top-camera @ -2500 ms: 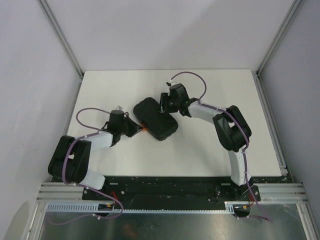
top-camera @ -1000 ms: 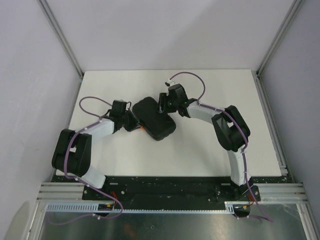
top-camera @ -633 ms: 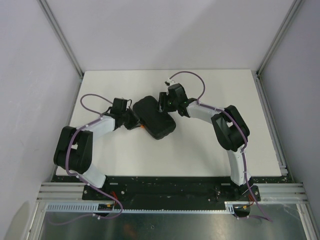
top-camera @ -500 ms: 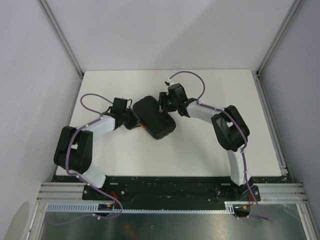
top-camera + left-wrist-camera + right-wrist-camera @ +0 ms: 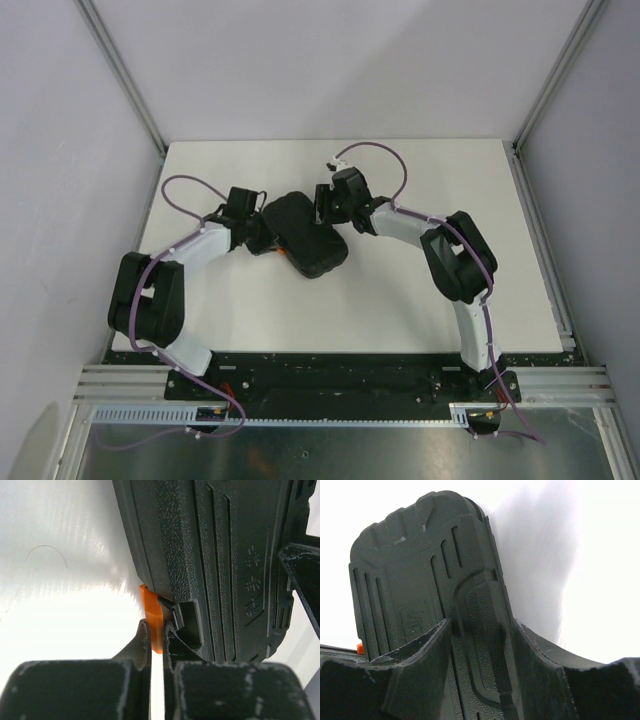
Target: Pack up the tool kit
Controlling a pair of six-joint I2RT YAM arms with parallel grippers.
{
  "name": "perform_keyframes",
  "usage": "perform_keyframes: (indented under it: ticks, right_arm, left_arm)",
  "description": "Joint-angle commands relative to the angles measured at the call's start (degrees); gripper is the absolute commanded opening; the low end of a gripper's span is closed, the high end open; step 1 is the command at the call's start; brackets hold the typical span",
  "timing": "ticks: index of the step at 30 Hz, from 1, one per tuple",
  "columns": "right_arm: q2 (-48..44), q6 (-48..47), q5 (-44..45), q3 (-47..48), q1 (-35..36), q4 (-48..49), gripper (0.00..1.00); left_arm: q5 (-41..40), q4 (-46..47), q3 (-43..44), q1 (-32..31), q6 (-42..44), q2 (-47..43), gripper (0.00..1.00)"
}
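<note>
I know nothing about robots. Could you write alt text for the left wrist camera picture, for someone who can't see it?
Close up, the left gripper pinches with its two dark fingers the orange latch on the edge of a closed, textured black case. The case lies on a glossy white table.

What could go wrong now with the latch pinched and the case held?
The left tool pinches only the thin orange latch; a hard pull might slip off or strain it. The right tool straddles just a ridge of the case, so the case may skid or twist on the smooth table.
</note>
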Motion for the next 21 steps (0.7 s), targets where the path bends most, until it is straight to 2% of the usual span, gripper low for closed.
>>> perform_keyframes:
  ticks: [1, 3, 13, 21]
  right_arm:
    - [10.7, -5.3, -0.9, -5.4, 5.5, -24.7, 0.54]
    - [11.0, -5.7, -1.3, -5.0, 5.8, -24.9, 0.55]
    - [12.1, -7.7, -3.7, -3.6, 6.3, -26.3, 0.68]
    - [14.5, -8.0, -3.9, -1.4, 6.9, -29.0, 0.66]
  left_arm:
    - [7.8, 9.9, 8.9, -2.4, 3.8, -3.2, 0.00]
    - [8.8, 9.7, 8.4, -2.5, 4.5, -2.8, 0.00]
    - [0.5, 14.4, -0.9, -3.1, 11.5, -7.0, 0.00]
    - [-3.5, 16.6, -1.3, -3.8, 11.9, -7.7, 0.00]
